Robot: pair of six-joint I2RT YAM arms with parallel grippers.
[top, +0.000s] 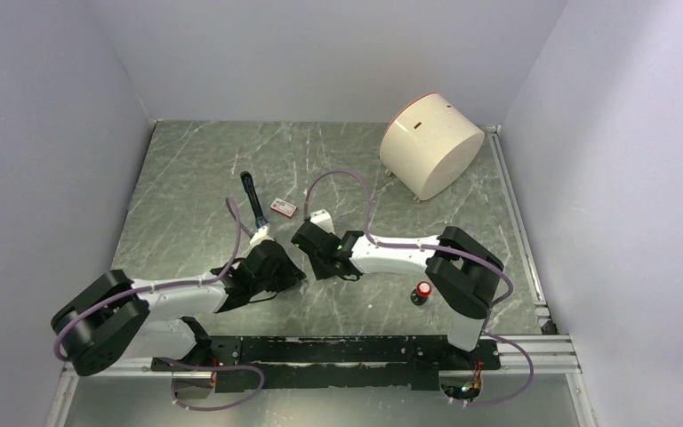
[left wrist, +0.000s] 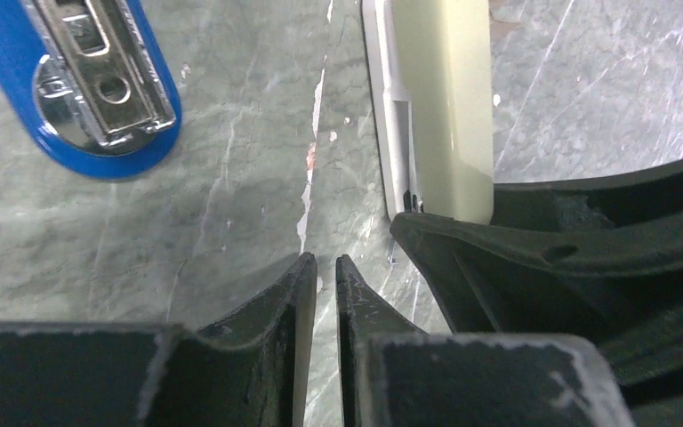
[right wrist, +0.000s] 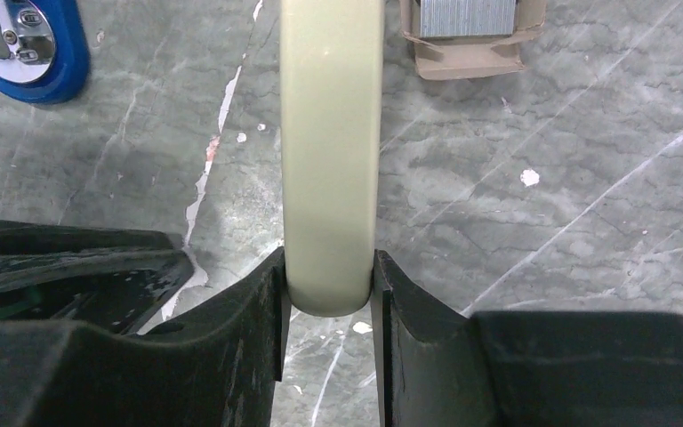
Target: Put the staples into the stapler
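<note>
The blue stapler (top: 251,196) lies open on the marble table, its silver channel facing up (left wrist: 98,80), at the upper left of both wrist views (right wrist: 27,44). The staples box (top: 283,207) rests just to its right; the right wrist view shows the box open with the grey ribbed block (right wrist: 467,18) inside. My right gripper (right wrist: 329,260) is shut on the near end of a beige oblong bar (right wrist: 331,133) that points toward the box. Beside it to the left, my left gripper (left wrist: 326,260) hangs low over bare table, its fingers a narrow slit apart with nothing between them.
A large cream drum with a red rim (top: 431,144) lies on its side at the back right. A small red-capped black knob (top: 423,292) stands near the right arm's base. Grey walls enclose the table on three sides, and a rail (top: 516,222) runs along the right edge.
</note>
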